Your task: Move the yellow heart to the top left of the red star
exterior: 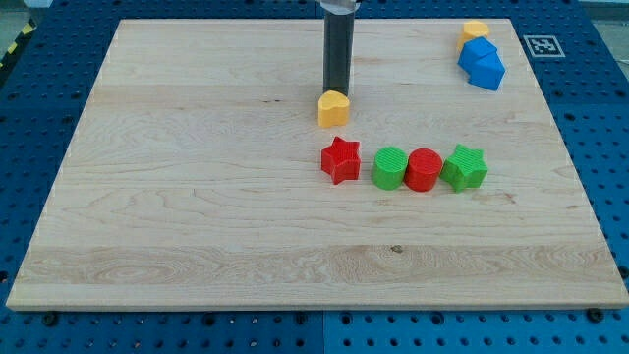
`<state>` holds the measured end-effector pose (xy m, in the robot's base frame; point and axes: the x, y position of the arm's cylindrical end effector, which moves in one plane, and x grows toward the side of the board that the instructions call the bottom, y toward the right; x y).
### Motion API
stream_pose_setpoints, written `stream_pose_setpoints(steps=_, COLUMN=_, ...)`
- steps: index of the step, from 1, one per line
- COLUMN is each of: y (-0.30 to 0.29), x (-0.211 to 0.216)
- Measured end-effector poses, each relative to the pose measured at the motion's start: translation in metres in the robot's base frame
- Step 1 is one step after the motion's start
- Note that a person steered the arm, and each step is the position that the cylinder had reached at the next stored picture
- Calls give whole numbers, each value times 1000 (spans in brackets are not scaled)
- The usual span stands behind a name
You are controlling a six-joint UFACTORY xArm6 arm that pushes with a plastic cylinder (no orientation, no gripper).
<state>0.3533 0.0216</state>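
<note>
Pale wooden board with visible grain lay on blue perforated table. No claw: dark rod ended in my tip, touching top side of yellow heart near board's centre, toward top edge. Red star sat just below heart, apart. Row continued toward right edge: ribbed green cylinder, red cylinder, green star. Top right corner: blue blocks, small yellow block.

Looks like a robotics lab: wooden board on blue perforated bench, fiducial tag at approx. 2 o'clock.
</note>
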Motion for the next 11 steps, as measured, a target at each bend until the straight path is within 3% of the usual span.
stream_pose_setpoints(steps=2, y=20, x=0)
stream_pose_setpoints(steps=4, y=-26, x=36)
stream_pose_setpoints(steps=5, y=-22, x=25)
stream_pose_setpoints(steps=8, y=3, x=57)
stream_pose_setpoints(steps=11, y=-42, x=60)
